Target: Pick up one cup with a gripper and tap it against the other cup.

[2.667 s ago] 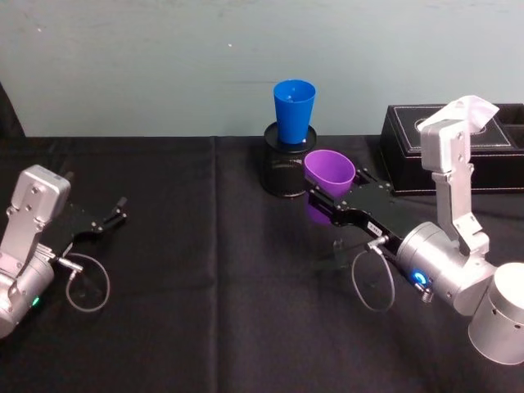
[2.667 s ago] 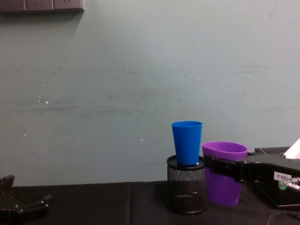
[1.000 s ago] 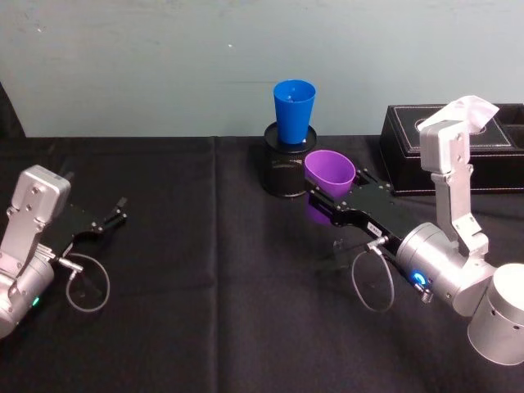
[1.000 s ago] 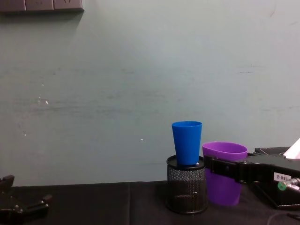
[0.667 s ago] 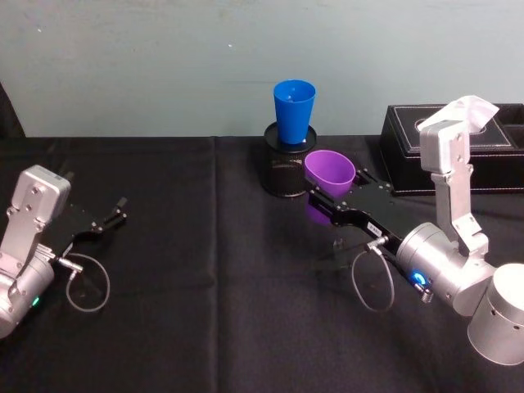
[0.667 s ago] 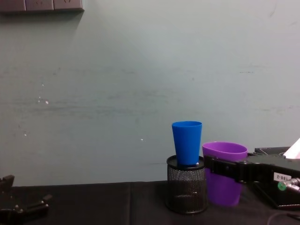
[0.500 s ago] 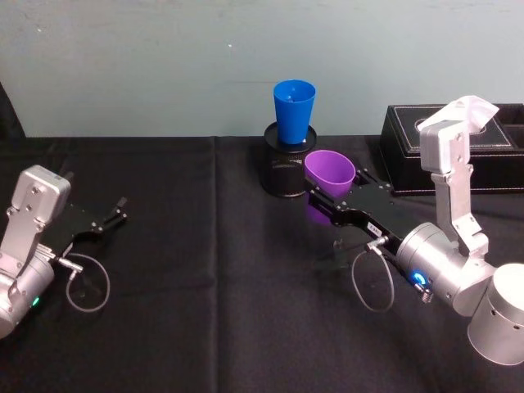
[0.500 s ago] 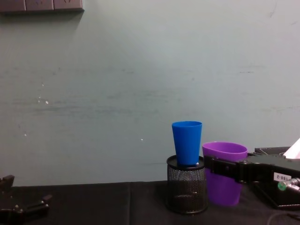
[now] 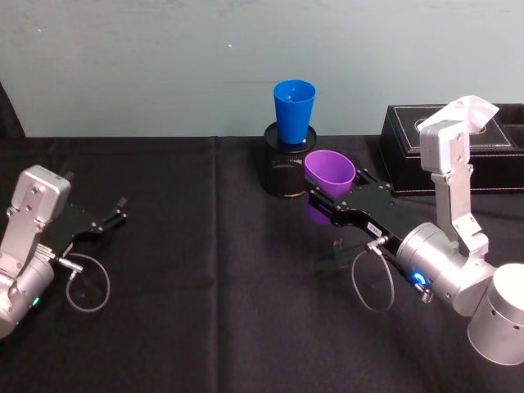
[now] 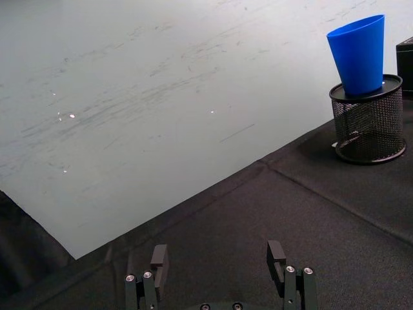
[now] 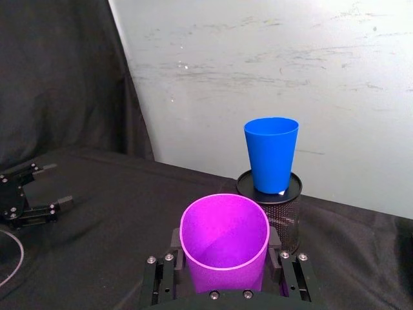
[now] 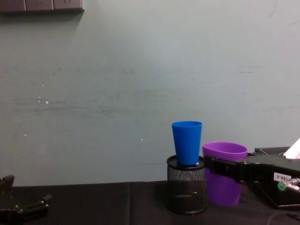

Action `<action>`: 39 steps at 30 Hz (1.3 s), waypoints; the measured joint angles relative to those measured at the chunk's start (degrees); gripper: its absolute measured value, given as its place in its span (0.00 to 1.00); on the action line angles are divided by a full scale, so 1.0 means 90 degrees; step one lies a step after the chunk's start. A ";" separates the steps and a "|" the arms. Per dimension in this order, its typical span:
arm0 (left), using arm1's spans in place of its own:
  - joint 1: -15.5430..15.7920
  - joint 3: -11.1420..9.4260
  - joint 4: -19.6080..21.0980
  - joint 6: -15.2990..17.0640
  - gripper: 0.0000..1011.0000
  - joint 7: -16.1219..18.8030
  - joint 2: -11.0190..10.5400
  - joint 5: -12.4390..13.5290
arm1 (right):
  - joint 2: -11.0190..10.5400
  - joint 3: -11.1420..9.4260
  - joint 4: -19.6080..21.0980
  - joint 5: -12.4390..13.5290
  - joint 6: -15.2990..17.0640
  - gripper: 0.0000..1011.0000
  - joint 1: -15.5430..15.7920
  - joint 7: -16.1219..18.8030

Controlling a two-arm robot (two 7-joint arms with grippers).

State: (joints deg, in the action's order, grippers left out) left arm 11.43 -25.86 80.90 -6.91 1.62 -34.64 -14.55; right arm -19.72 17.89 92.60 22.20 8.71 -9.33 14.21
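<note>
While the right gripper (image 9: 336, 193) reaches forward from its silver-grey arm, its flat black jaws pinch the purple cup (image 9: 330, 170) from either side, just below the rolled rim. This smooth plastic tumbler stands upright, mouth up, and tapers toward its base; the right wrist view looks straight into its glossy, hollow inside (image 11: 224, 242). Whether its base touches the cloth cannot be told.

Just beyond it, toward the wall, sits the blue cup (image 9: 294, 110), equally smooth and tapered, with its narrow base resting on the closed top of an upturned round black mesh pen holder (image 9: 281, 173). From the chest view the purple rim (image 12: 225, 151) lies lower than the blue rim (image 12: 187, 123), and the two cups are near but apart.

At the far left, the left gripper (image 9: 116, 211) lies low over the matte black tablecloth (image 9: 213, 286), its dark fingers (image 10: 159, 257) spread wide around nothing. A black box with pale stitching (image 9: 401, 151) stands behind the right arm.
</note>
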 joint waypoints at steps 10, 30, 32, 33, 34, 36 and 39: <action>0.0000 0.0000 0.0000 0.0000 0.99 0.0000 0.0000 0.0000 | 0.0000 0.0000 0.0000 0.0000 0.0000 0.72 0.0000 0.0000; 0.0000 0.0000 0.0000 0.0000 0.99 0.0000 0.0000 0.0000 | 0.0000 0.0000 0.0000 0.0000 0.0000 0.72 0.0000 0.0000; 0.0000 0.0000 0.0000 0.0000 0.99 0.0000 0.0000 0.0000 | 0.0000 0.0000 0.0000 0.0000 0.0000 0.72 0.0000 0.0000; 0.0000 0.0000 0.0000 0.0000 0.99 0.0000 0.0000 0.0000 | 0.0000 0.0000 0.0000 0.0000 0.0000 0.72 0.0000 0.0000; 0.0000 0.0000 0.0000 0.0000 0.99 0.0000 0.0000 0.0000 | 0.0000 0.0000 0.0000 0.0000 0.0000 0.72 0.0000 0.0000; 0.0000 0.0000 0.0000 0.0000 0.99 0.0000 0.0000 0.0000 | 0.0000 0.0000 0.0000 0.0000 0.0000 0.72 0.0000 0.0000; 0.0000 0.0000 0.0000 0.0000 0.99 0.0000 0.0000 0.0000 | 0.0000 0.0000 0.0000 0.0000 0.0000 0.72 0.0000 0.0000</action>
State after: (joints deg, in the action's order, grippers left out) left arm 11.43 -25.86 80.90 -6.91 1.62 -34.65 -14.55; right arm -19.72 17.88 92.60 22.20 8.71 -9.33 14.21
